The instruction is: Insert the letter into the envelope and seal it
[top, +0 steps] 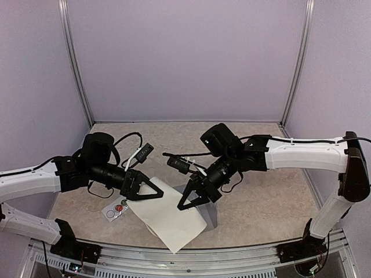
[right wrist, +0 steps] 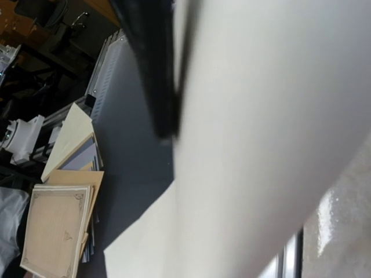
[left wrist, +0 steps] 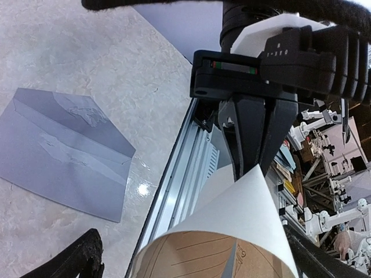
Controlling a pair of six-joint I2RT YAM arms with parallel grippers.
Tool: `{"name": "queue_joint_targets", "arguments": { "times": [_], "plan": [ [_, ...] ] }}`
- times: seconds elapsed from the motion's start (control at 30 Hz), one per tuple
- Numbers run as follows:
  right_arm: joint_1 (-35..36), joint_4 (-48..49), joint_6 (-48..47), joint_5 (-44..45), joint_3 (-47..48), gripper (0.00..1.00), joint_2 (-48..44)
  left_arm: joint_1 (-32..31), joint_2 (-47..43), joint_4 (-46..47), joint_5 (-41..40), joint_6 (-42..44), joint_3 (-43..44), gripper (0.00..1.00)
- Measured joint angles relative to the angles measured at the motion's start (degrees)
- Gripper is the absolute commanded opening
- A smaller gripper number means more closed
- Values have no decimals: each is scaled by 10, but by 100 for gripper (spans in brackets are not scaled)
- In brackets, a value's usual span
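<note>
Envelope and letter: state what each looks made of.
Envelope: thin grey paper, matte; it lies flat with soft creases and wrinkles at the flap. Letter: cream paper, matte, seemingly a bit stiffer; it curls smoothly without creasing where the right claw pinches its corner.

We see a small white card (top: 116,209) with a red dot on the marbled table (top: 266,197); off it, perhaps stacked cream sheets (right wrist: 55,231).

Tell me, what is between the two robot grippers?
The cream letter stretches between the left gripper and the right gripper, shown in the top view.
</note>
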Motion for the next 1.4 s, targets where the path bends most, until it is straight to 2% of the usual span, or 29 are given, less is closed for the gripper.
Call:
{"name": "queue_joint_targets", "arguments": {
  "times": [0.17, 0.27, 0.3, 0.33, 0.43, 0.47, 0.63, 0.73, 0.93, 1.2, 1.3, 1.4],
  "plan": [
    [0, -13, -11, 0, 0, 0, 0, 13, -13, -23, -5, 6, 26, 96],
    [0, -17, -12, 0, 0, 0, 0, 29, -37, -22, 0, 2, 33, 81],
    [0, -17, -12, 0, 0, 0, 0, 31, -42, -20, 3, -2, 34, 80],
    [0, -17, -11, 1, 0, 0, 0, 31, -46, -19, 9, -2, 35, 81],
    [0, -16, -4, 12, 0, 0, 0, 31, -49, -33, 2, 0, 46, 96],
    [0, -13, 1, 20, 0, 0, 0, 31, -49, -44, -12, 3, 52, 99],
    [-9, 51, 58, 76, -28, 0, -22, 32, -95, -97, -149, -7, 70, 99],
    [-15, 109, 105, 122, -66, 0, -61, 31, -161, -83, -207, -47, 43, 99],
    [-19, 232, 177, 190, -95, 0, -114, -8, -247, -4, -255, -140, -50, 99],
    [-19, 327, 226, 196, -100, 0, -127, -92, -213, 68, -288, -186, -75, 99],
    [-19, 339, 233, 187, -101, 0, -127, -99, -184, 92, -289, -189, -74, 90],
    [-19, 345, 236, 183, -102, 0, -127, -100, -166, 119, -290, -196, -74, 73]
  ]
}}
